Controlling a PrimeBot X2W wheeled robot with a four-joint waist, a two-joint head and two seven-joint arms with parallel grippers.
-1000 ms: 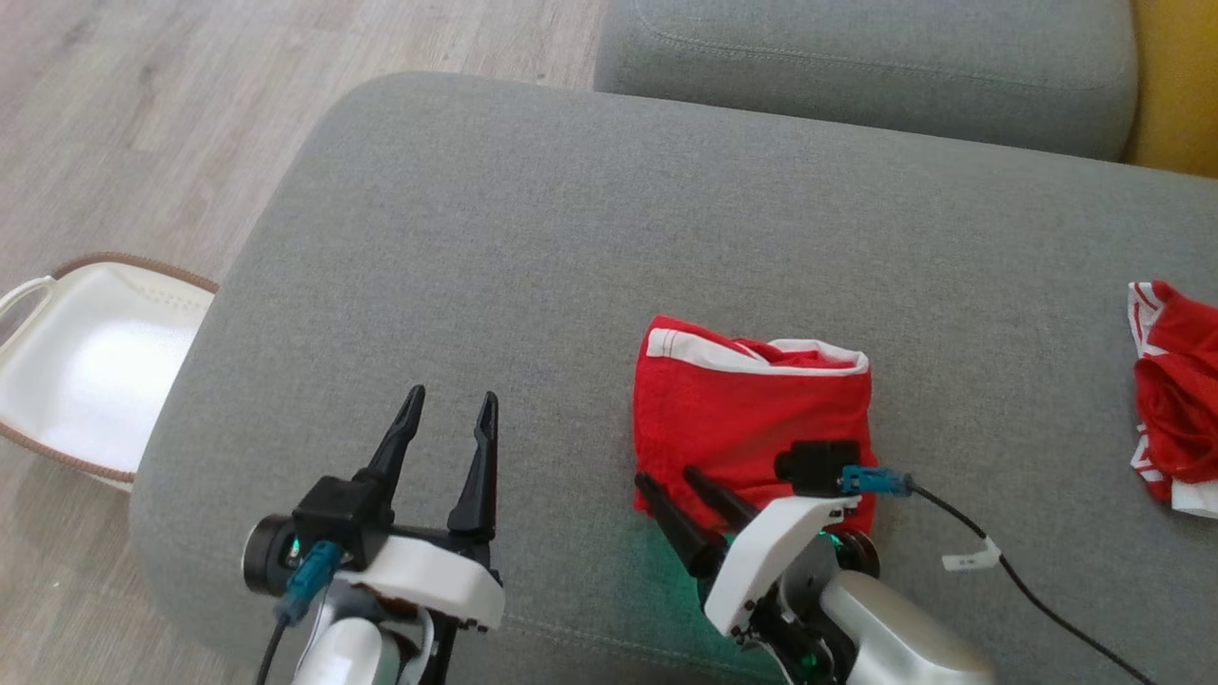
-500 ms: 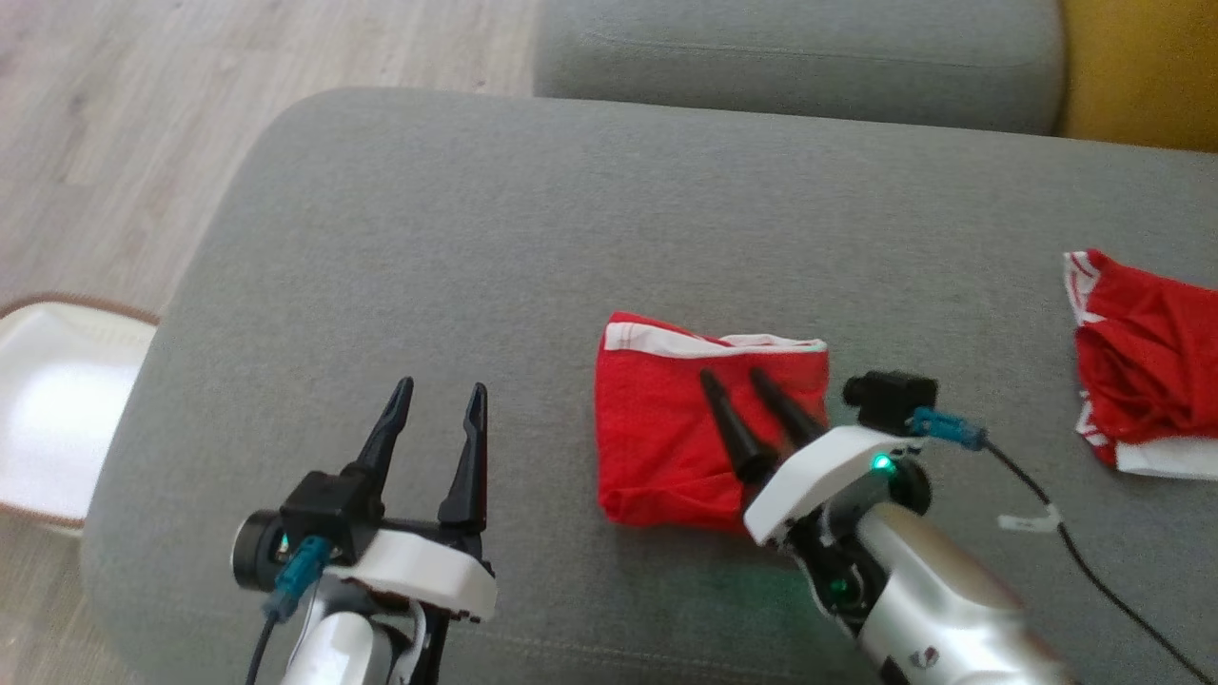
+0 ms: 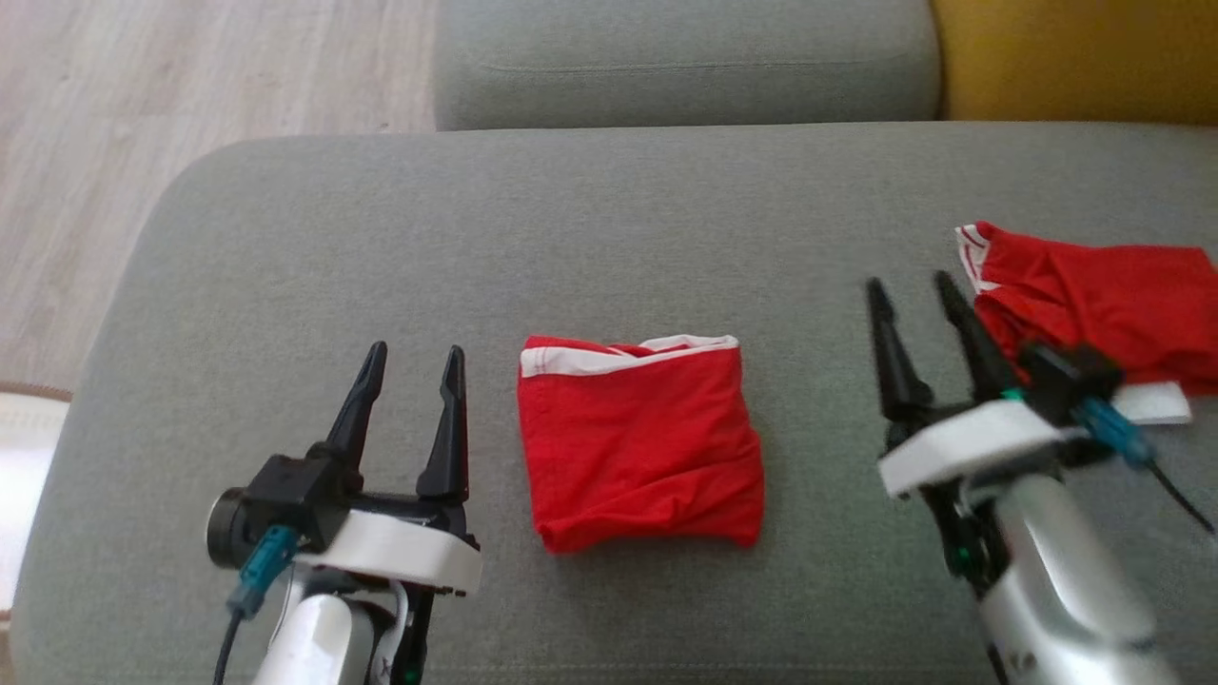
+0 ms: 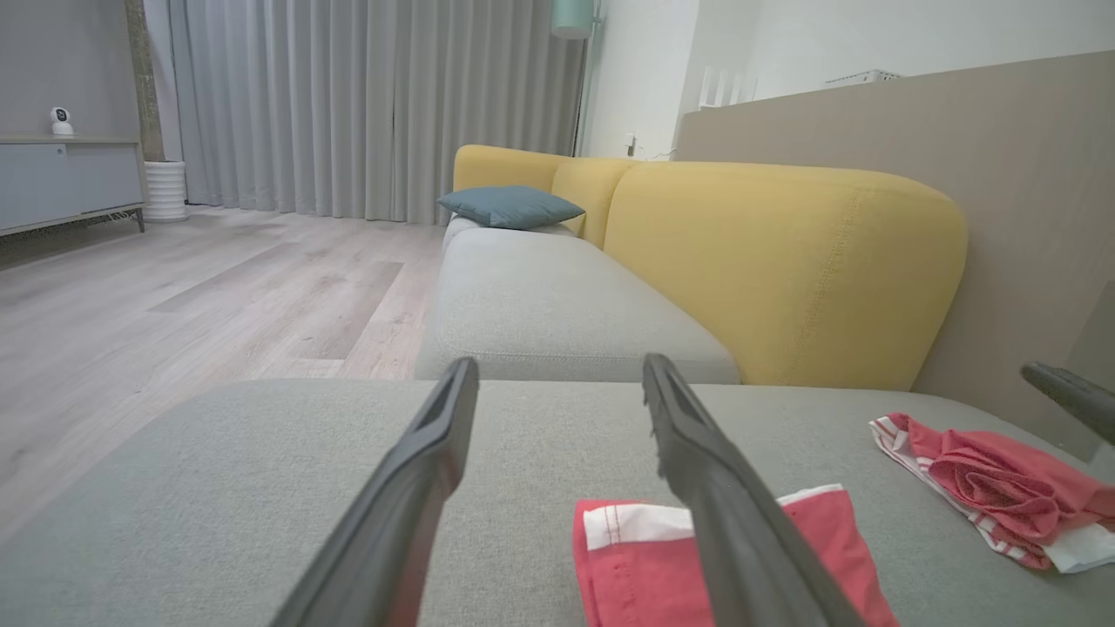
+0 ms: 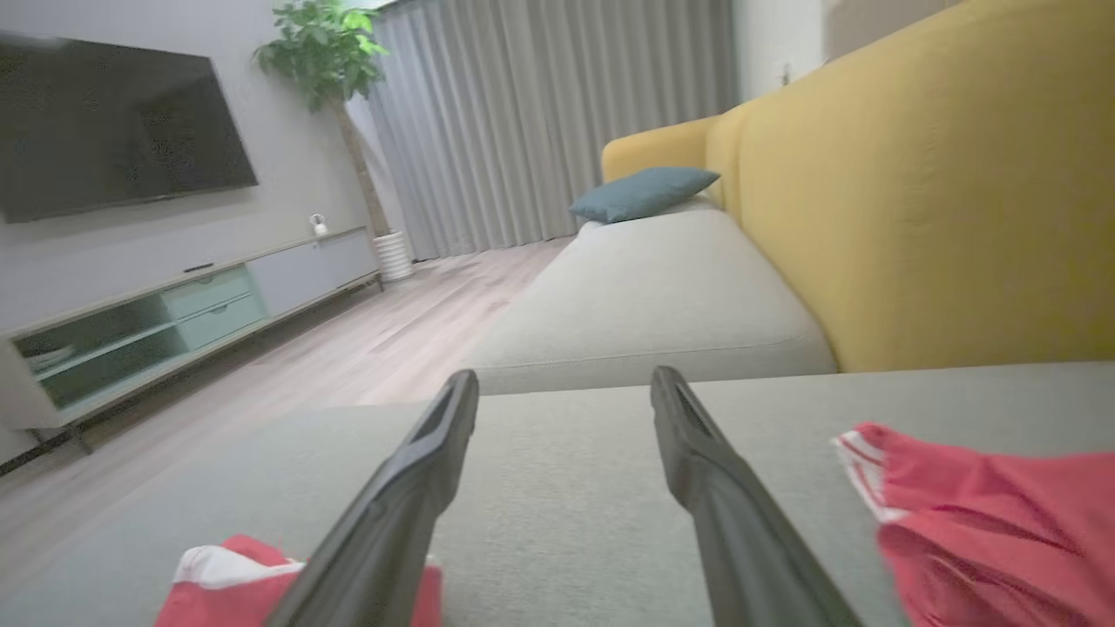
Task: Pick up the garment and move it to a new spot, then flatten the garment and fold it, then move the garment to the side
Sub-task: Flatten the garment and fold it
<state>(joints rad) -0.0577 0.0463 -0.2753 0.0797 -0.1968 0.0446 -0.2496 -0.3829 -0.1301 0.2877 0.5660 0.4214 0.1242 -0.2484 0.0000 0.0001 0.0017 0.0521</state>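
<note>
**Folded red garment between two open grippers**

Folded red garment lies flat mid-cushion on the grey sofa seat. It is near-square, a shade wider than deep, so its long axis runs left to right. White waistband edge faces away from the robot, bulkier folded edge faces toward it.

Left gripper is just beside the garment's left edge, not touching. Fingers are spread with nothing between them and point away from the robot, high over the seat.

Right gripper stands farther off to the right, also spread and empty, fingers leaning slightly left. Its right finger is close to a second red garment, which is rumpled; contact cannot be told.
</note>
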